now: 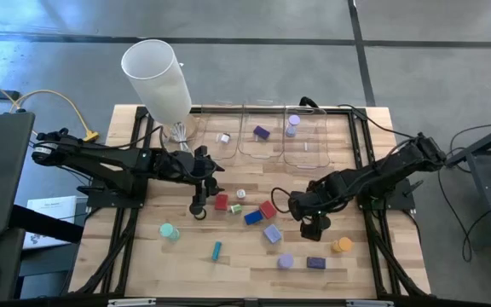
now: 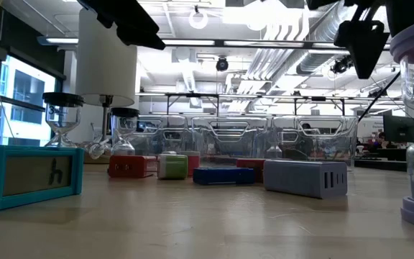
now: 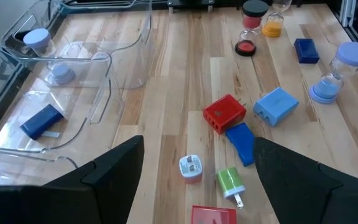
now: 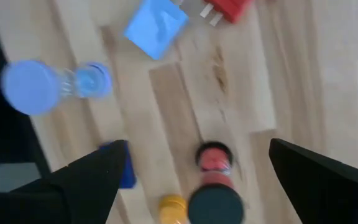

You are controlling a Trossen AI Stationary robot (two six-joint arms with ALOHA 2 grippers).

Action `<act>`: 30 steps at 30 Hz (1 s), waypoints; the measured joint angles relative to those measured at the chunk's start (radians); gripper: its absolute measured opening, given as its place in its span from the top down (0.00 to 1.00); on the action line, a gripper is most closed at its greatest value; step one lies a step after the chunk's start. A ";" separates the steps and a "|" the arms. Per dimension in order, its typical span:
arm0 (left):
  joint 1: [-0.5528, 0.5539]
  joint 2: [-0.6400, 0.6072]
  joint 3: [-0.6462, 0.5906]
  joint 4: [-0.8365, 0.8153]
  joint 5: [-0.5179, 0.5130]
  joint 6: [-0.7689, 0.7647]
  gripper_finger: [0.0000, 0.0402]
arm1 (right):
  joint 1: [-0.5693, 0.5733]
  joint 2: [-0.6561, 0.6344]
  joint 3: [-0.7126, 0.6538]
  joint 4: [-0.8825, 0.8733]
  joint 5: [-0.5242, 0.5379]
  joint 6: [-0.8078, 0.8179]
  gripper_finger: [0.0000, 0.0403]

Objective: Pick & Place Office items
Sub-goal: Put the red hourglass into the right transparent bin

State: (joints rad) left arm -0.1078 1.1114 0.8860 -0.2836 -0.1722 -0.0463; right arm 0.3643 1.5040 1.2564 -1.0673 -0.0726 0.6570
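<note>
Our right gripper [image 1: 315,227], fingers spread and empty, hangs over the black hourglass [image 4: 214,186] toward the table's [image 1: 228,273] right edge, lined up to straddle it. Our left gripper [image 1: 199,207], also spread, waits mid-table.

We count three clear bins [image 1: 262,130] | one white cylinder [image 1: 158,78] | two red adapters [image 1: 221,202] | at least six hourglass timers [image 1: 341,246] | two arms.
</note>
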 joint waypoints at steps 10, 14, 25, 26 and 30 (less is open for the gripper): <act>0.000 0.000 0.000 0.000 0.000 0.000 0.27 | 0.002 0.000 0.000 0.053 0.091 -0.024 0.05; 0.000 0.000 0.000 0.000 0.000 0.000 0.27 | 0.002 0.000 0.000 0.127 0.104 -0.002 0.05; 0.000 0.000 0.000 0.000 0.000 0.012 0.27 | -0.006 0.009 0.000 0.024 0.163 0.049 0.06; 0.000 0.000 0.000 0.000 0.000 0.013 0.27 | -0.006 0.009 0.000 -0.008 0.167 0.083 0.06; 0.000 0.000 0.000 0.000 0.000 0.014 0.27 | -0.005 0.009 0.000 -0.126 0.144 0.213 0.06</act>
State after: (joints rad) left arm -0.1078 1.1110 0.8864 -0.2836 -0.1722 -0.0326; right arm 0.3597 1.5127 1.2568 -1.1931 0.0717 0.8700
